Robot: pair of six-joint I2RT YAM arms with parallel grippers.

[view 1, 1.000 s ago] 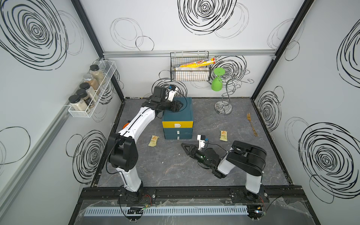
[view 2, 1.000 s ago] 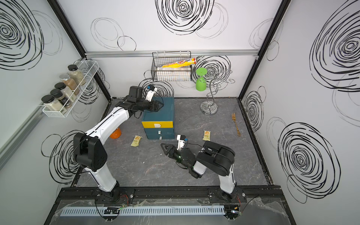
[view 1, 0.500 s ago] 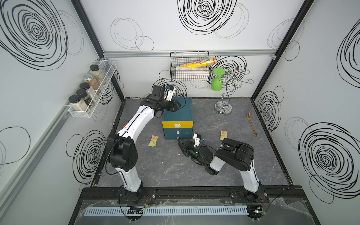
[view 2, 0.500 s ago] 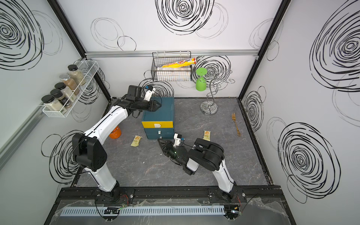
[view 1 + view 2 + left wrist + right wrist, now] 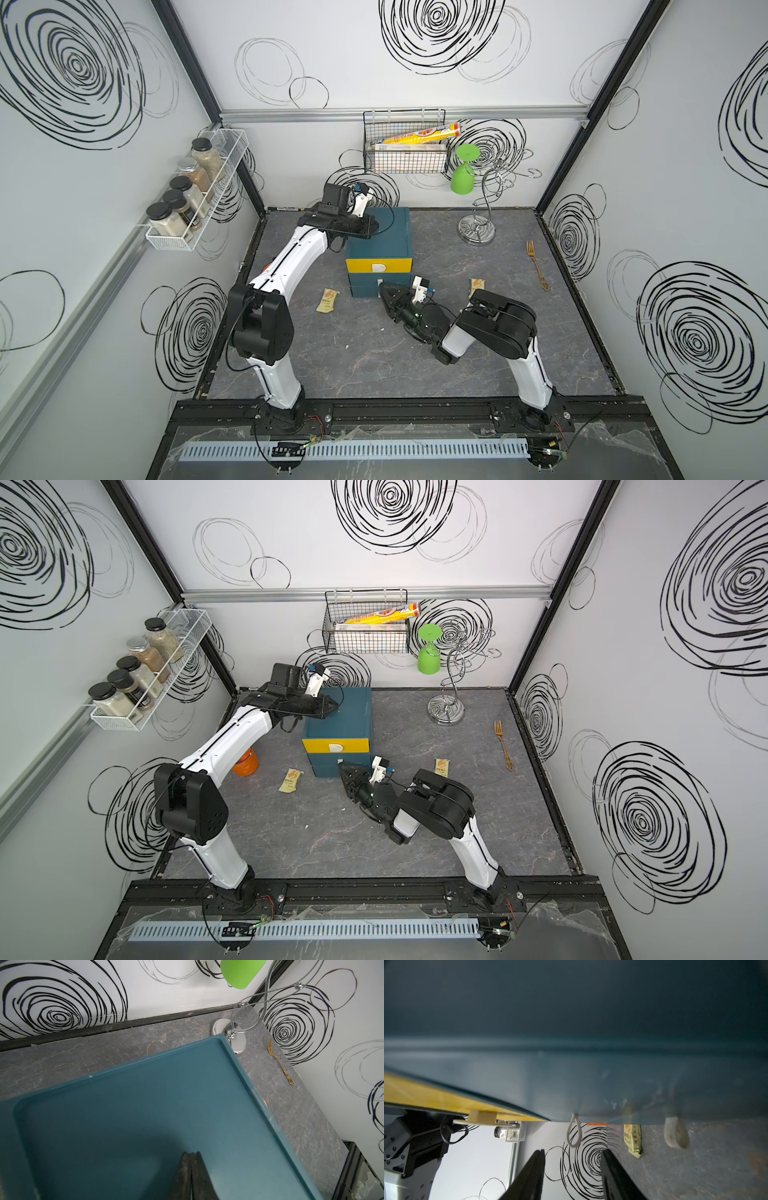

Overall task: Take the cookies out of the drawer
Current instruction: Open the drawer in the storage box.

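Now the right end effector (image 5: 573, 1151), half open, empty, faces the loop (image 5: 572, 1145) mid-frame: straddle it squarely before closing. The left end effector (image 5: 191, 1153) hangs shut, empty, over the cabinet (image 5: 380, 232); two cookies (image 5: 328, 300) flank it.

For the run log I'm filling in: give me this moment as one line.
left gripper: shut, over teal drawer cabinet | right gripper: open, facing loop pull | cookie packets: two on tabletop

The teal plastic drawer cabinet (image 5: 384, 232) stands at the back middle of the grey marbled worktop (image 5: 374, 357). One pale yellow flat packet (image 5: 327, 300) lies on the worktop left of the cabinet's front, and a second pale yellow packet (image 5: 477, 286) lies right of it. The chrome wire stand (image 5: 478, 232) is right of the cabinet, and the gold metal fork (image 5: 537, 266) lies further right.
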